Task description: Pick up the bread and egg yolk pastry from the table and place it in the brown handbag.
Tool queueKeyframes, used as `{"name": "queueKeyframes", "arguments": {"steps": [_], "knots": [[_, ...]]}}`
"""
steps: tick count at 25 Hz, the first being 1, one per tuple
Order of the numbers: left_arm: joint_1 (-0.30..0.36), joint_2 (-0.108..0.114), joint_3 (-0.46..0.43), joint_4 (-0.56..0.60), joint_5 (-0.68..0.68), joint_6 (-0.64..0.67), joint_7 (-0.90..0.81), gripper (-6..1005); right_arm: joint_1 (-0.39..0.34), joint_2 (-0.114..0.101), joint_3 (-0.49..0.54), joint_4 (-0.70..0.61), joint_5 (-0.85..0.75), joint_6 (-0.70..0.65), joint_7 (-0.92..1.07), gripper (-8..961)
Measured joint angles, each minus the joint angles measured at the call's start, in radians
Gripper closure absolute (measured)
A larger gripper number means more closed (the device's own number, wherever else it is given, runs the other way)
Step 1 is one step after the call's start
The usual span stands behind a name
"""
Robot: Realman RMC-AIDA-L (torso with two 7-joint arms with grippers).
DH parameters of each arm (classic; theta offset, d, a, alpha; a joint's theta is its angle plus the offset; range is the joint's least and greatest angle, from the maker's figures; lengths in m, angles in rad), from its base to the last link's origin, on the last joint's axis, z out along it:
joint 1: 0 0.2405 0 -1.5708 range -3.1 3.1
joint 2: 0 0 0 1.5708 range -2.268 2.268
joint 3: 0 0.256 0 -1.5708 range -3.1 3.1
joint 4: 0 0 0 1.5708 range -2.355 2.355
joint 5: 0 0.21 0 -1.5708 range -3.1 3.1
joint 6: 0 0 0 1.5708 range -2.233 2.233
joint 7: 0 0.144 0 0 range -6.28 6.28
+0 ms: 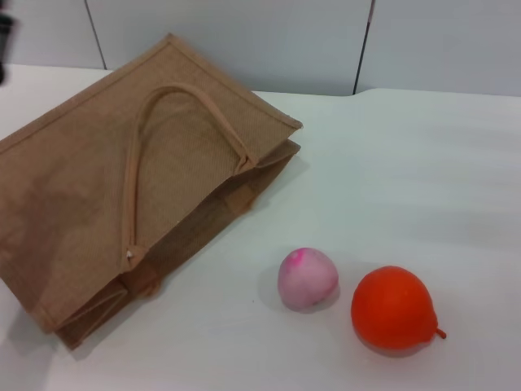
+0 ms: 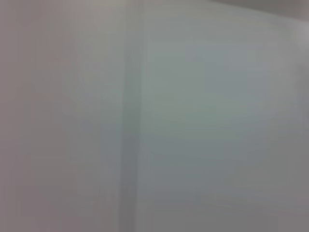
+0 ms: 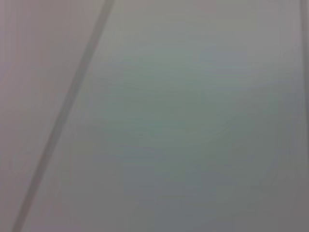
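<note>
The brown handbag [image 1: 122,187] lies on its side on the white table [image 1: 407,179] at the left, its looped strap handle on top and its mouth facing the front right. The bread and the egg yolk pastry are out of view. Neither gripper shows in the head view. Both wrist views show only a pale wall with a seam line.
A pink-topped pale ball [image 1: 308,278] and an orange-red round fruit [image 1: 395,308] sit side by side on the table at the front right. A grey panelled wall [image 1: 285,41] runs behind the table. A dark object [image 1: 4,49] shows at the far left edge.
</note>
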Motion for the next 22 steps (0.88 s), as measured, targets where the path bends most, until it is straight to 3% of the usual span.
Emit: {"name": "queueKeyframes", "arguments": {"steps": [7,17,22], "knots": [[0.007,-0.001,-0.013,-0.058,-0.151,0.141,-0.011,282,0.01,0.003,-0.028,-0.011,0.158,-0.102,0.007,60],[-0.025,0.0,-0.011,-0.059,-0.163,0.304,-0.041,285,0.032,0.002,-0.029,-0.007,0.173,-0.262,0.007,60],[-0.027,-0.001,-0.006,-0.058,-0.163,0.297,-0.052,285,0.032,0.001,-0.03,-0.01,0.174,-0.264,0.007,60]]}}
